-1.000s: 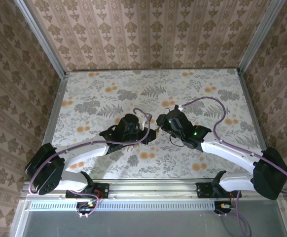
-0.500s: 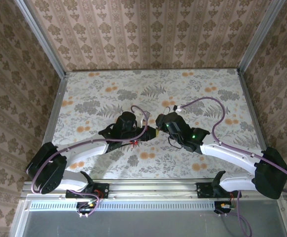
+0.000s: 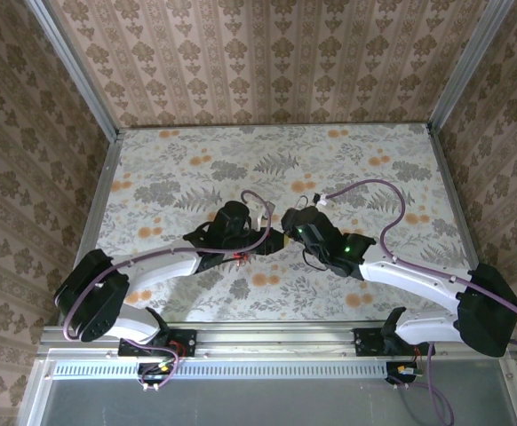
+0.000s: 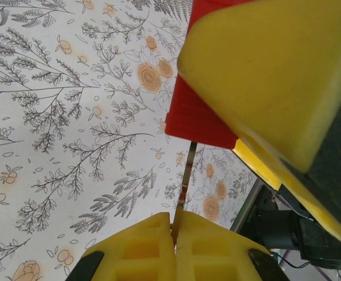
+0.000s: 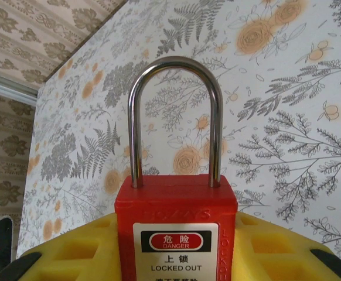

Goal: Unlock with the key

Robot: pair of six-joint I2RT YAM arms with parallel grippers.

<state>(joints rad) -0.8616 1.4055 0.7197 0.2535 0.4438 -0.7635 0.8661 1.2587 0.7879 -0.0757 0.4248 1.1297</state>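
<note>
Left gripper [image 4: 175, 225] is clamped on the key [image 4: 185, 175] at the padlock [image 5: 176, 199], which is gripped by the right gripper [image 5: 176, 257]; shackle [image 5: 175, 64] seated, turn judged outstanding.

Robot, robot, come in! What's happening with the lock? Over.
Left fingers shut on key, tip at padlock bottom. Right fingers grip padlock, loop shut. Nothing in the way.

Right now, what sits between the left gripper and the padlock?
The key: pinched in the left gripper, its thin blade reaches the padlock. The left wrist view shows it.
</note>
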